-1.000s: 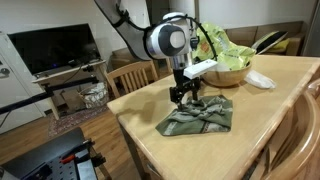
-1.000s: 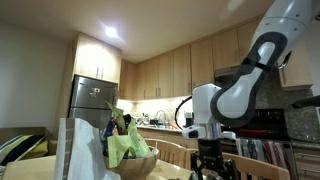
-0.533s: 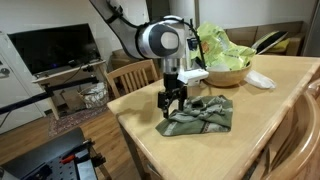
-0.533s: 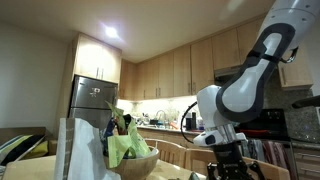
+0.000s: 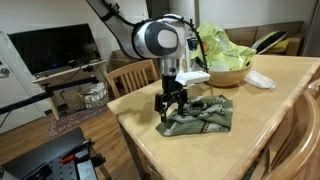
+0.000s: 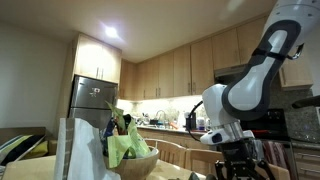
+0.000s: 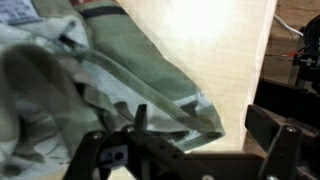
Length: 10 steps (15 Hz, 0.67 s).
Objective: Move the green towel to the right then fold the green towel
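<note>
As the arm has shifted toward seven o'clock in an exterior view, the jaws hang wide open and empty over the edge of the green towel (image 5: 203, 113), rumpled on the table (image 5: 275, 105); regrasping to fold looks next.

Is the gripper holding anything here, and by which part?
Nothing is held. The gripper is open above one end of the green towel; the wrist view shows no cloth pinched between its jaws.
</note>
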Each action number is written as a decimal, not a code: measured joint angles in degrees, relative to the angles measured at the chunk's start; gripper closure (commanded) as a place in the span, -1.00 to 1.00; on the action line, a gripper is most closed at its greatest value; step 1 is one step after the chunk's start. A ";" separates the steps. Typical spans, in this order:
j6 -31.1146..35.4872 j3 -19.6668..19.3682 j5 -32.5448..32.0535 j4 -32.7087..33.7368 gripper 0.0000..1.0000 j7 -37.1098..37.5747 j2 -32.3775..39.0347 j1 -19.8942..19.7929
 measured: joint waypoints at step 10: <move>0.59 -1.65 -0.13 1.05 -1.00 6.94 0.02 2.61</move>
